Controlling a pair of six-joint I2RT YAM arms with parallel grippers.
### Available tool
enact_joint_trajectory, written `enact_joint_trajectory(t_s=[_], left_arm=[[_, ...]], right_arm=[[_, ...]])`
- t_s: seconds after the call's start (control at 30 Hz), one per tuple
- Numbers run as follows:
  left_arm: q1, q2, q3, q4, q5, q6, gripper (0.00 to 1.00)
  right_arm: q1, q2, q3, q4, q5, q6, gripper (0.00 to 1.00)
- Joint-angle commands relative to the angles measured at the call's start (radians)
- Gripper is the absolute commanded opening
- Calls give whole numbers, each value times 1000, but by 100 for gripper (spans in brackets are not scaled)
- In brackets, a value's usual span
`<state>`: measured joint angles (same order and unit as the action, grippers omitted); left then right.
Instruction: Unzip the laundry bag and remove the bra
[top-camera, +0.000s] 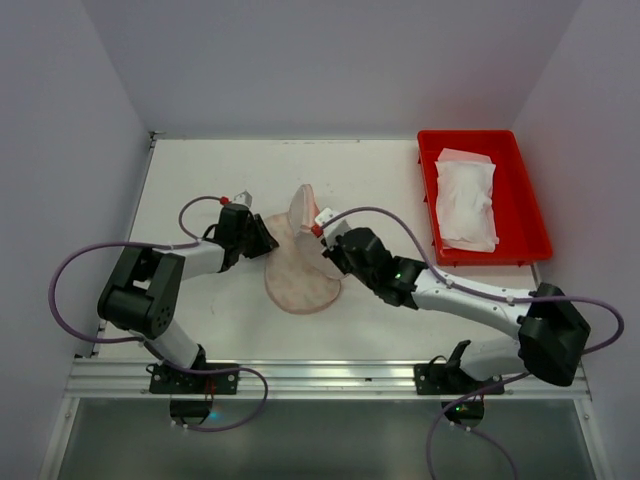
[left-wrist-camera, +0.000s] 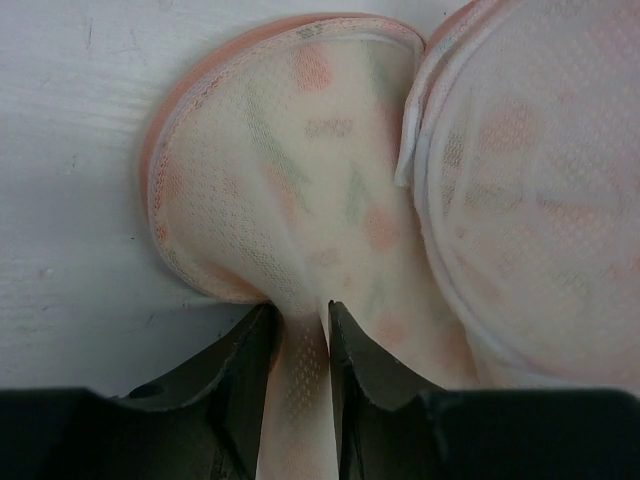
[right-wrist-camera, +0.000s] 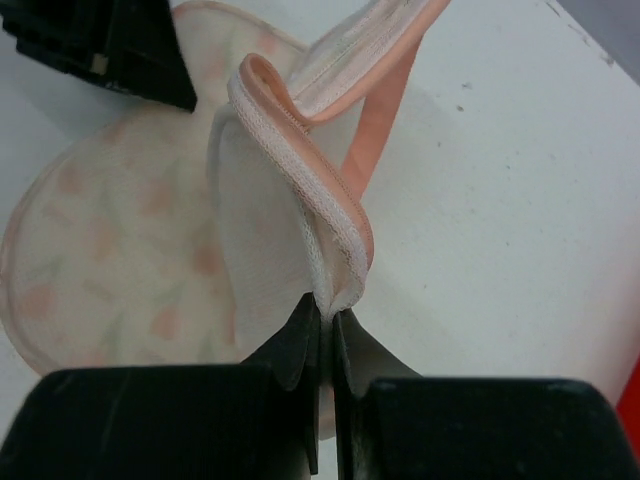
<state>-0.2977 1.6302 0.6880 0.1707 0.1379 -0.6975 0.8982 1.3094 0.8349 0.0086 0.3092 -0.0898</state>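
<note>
Right tool (right-wrist-camera: 327, 312) on laundry bag (right-wrist-camera: 110, 240) — contents unclear

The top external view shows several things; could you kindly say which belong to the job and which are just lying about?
Job: laundry bag; left pincer and right pincer, both at the bag.
Lying about: red tray, holding a folded white cloth.

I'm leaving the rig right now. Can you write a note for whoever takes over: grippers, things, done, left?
Left gripper: part open around a mesh fold of the laundry bag.
Right gripper: shut on the bag's raised rim.
Bag: mid-table, open, lining showing.
Bra: not in sight.
Done, it seems: bag unzipped.
Left: probably take the bra out.
</note>
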Motion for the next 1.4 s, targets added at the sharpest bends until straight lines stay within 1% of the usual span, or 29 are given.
enact_joint_trajectory(t_s=[0.0,0.07,0.1,0.13,0.2,0.23,0.3,0.33,0.37,0.5,0.6,0.63,0.67,0.73,0.83,0.9,0.97,1.0,1.1,1.13,1.2,1.23,1.3,1.37], left_arm=[[-9,26,-15,-7,-15,-10,33],[-9,16,-28,0,-17,-16,32],[-9,13,-34,1,-18,-16,32],[-9,8,-38,4,-18,-17,32],[-9,-1,-47,4,-20,-19,32],[-8,-4,-50,0,-21,-22,32],[-8,-24,-57,-8,-30,-23,33],[-8,-33,-61,-7,-31,-28,33],[-8,-50,-67,-7,-34,-33,33],[-8,-59,-76,9,-21,-62,32],[-8,-40,-82,29,-6,-77,25],[-8,-36,-84,39,0,-83,24],[-9,-30,-84,42,6,-86,24],[-9,-29,-82,41,19,-88,25],[-9,-50,-81,6,11,-76,26],[-8,-93,-74,-29,-29,-65,29],[-4,-145,-70,-91,-61,-53,34],[2,-179,-67,-120,-79,-43,38],[11,-210,-68,-161,-103,-34,44],[14,-217,-70,-186,-106,-24,48],[25,-239,-80,-229,-110,-11,53],[34,-250,-87,-255,-113,-4,58],[43,-295,-100,-287,-126,4,62],[55,-363,-117,-339,-133,9,72]], right_arm=[[114,95,-4,103,134,-162,0],[163,149,6,116,178,-203,0],[209,177,21,117,232,-214,0],[232,229,30,113,249,-225,0],[260,273,67,93,254,-208,0],[275,304,81,53,233,-177,0],[281,327,119,18,212,-156,2],[292,333,125,11,208,-153,7],[297,344,135,-2,211,-153,9],[332,358,210,-55,292,-178,7],[363,372,233,-62,355,-240,8],[379,376,233,-56,364,-255,10],[383,384,234,-68,369,-261,14],[384,413,251,-125,347,-217,19],[384,448,265,-163,321,-183,20],[384,467,268,-193,321,-150,19],[384,502,271,-202,353,-134,19],[383,525,279,-209,366,-110,20],[377,542,297,-222,334,-61,22],[370,544,302,-228,320,-44,22],[360,544,309,-229,292,1,30],[340,542,314,-236,283,16,34],[303,533,325,-260,268,70,37],[279,512,320,-266,257,100,42]])
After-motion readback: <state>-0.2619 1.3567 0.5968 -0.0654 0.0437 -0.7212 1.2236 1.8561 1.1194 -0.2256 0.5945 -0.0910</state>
